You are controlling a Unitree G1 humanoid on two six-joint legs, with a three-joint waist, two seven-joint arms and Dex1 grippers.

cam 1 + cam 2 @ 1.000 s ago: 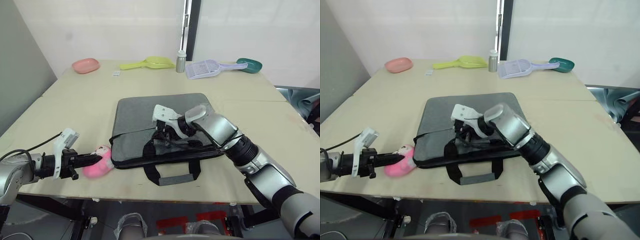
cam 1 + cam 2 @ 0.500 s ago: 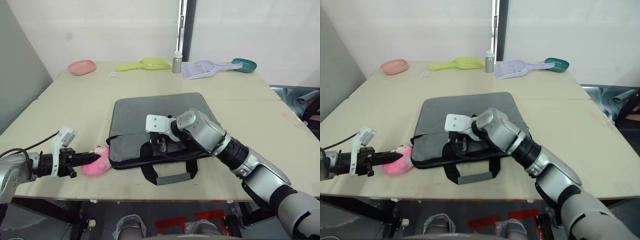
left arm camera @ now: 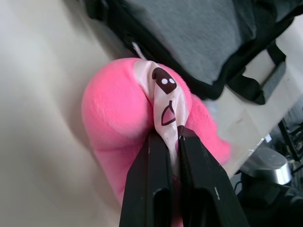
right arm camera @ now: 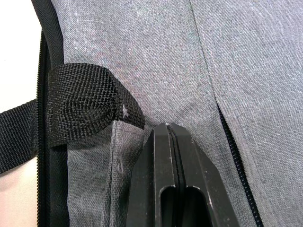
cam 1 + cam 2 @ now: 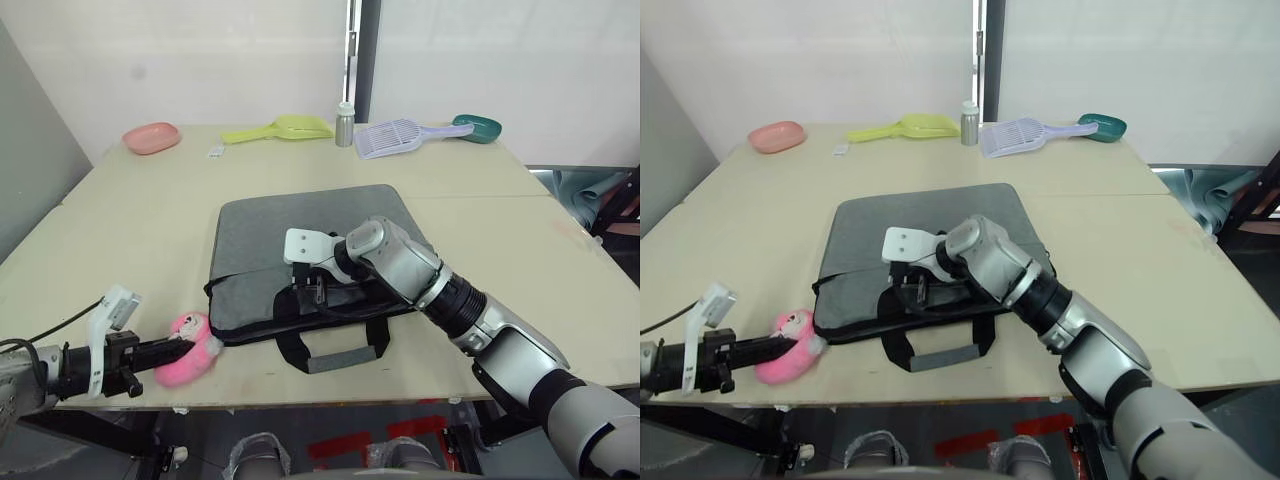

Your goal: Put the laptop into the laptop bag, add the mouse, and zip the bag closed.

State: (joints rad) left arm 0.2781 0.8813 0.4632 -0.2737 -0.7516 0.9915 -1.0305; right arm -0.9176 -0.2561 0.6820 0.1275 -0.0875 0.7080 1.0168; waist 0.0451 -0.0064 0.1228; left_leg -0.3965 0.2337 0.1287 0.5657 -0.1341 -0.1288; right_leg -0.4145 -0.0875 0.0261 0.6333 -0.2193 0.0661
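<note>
The laptop bag (image 5: 300, 230) lies flat mid-table, grey with black trim, its loop handles (image 5: 335, 350) toward the front edge. My right gripper (image 5: 312, 290) rests on the bag's front part by a handle base (image 4: 85, 106), fingers shut and tip on the grey fabric (image 4: 165, 56). My left gripper (image 5: 180, 346) is at the front left, shut on the white face patch of a fuzzy pink toy (image 3: 118, 109), which sits beside the bag's near-left corner. The laptop and the mouse are out of view.
Along the far edge stand a pink dish (image 5: 151, 136), a yellow scoop (image 5: 280, 128), a small metal bottle (image 5: 344, 124), a lavender slotted scoop (image 5: 400, 137) and a teal bowl (image 5: 480, 127). The table's front edge (image 5: 400, 390) runs just beyond the handles.
The view has shifted. My left gripper has drawn the pink toy a little toward the front edge. My right gripper has stayed on the bag's front near the handle.
</note>
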